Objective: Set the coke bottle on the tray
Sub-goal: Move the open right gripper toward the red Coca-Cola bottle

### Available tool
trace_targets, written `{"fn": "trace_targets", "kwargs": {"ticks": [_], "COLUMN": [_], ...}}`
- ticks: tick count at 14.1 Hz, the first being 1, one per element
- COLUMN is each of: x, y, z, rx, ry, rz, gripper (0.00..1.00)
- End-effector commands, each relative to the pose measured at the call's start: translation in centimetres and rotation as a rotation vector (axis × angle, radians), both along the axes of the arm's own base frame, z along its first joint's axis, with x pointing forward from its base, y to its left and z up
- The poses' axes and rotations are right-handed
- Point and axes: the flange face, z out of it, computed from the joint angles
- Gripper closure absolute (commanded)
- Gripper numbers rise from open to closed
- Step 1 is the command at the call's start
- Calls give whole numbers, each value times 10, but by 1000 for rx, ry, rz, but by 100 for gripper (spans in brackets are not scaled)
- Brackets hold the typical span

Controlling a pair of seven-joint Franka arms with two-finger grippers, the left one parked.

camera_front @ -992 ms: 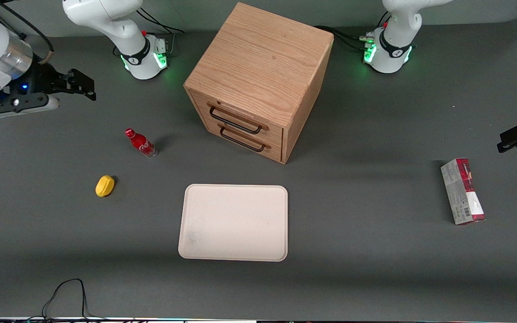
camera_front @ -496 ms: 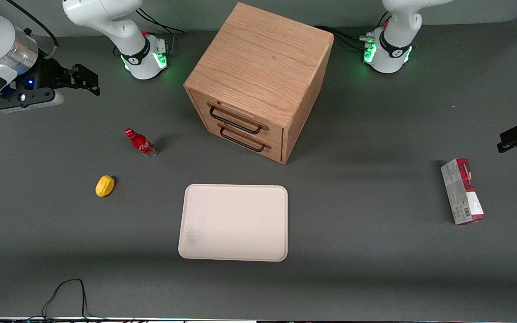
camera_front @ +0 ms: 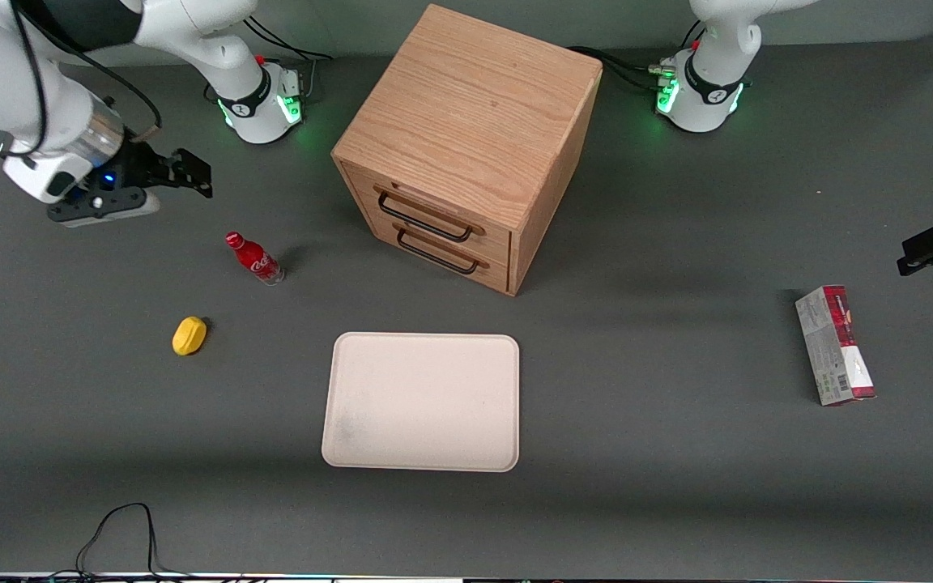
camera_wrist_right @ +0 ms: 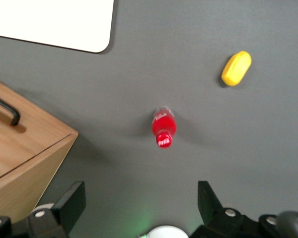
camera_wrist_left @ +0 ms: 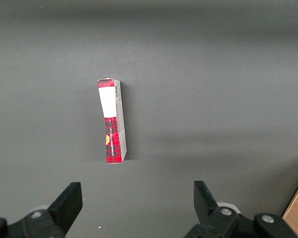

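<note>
So: approach step, nothing gripped yet. Grey surface (camera_front: 677,486) carries everything. Wooden drawer cabinet (camera_front: 466,146) sits mid-surface toward the edge where the arm bases stand, two handles facing the front camera. Tray (camera_front: 422,401) lies flat and bare, nearer the front camera than the cabinet, roughly central, well in from the surface's front edge. Red-and-grey carton (camera_front: 835,344) lies toward the parked arm's end of the surface, not involved.

Right arm's tool (camera_front: 130,182) hangs above the surface toward the working arm's end, fingers spread wide with nothing between them; the wrist view shows both fingertips apart and the bottle in the gap line ahead of them, well below.

Coke bottle (camera_front: 254,258) stands on the surface between the tool and the tray, near the cabinet's corner, apart from it, red cap up and leaning slightly as seen from the front. From the wrist camera the coke bottle (camera_wrist_right: 163,128) shows almost cap-on. Yellow lemon-like object (camera_front: 189,335) lies near the bottle, closer to the front camera, not touching.

Judgement: task is at its start; bottle not on tray. Next move likely calls for centring the tool over the cap, coming down so the fingers straddle the body, then closing. Small, narrow, upright bottle — an off-centre descent could tip it.
</note>
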Motion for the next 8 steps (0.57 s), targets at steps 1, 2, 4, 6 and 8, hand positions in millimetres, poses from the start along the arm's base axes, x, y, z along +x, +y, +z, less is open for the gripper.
{"fn": "trace_targets", "kwargs": {"ticks": [1,2,4,6,8], "x": [-21,-25,-32,-28,-21], "y": [-3,-4,-4,-3,-1], "z": [-53,-73,-102,-126,-145], "rx": [3,5,9,5,-3], "ry": [-67,-81,-102,-122,-126], "rz": [11,11,11,9,9], "gripper": [0,0,0,0,0]}}
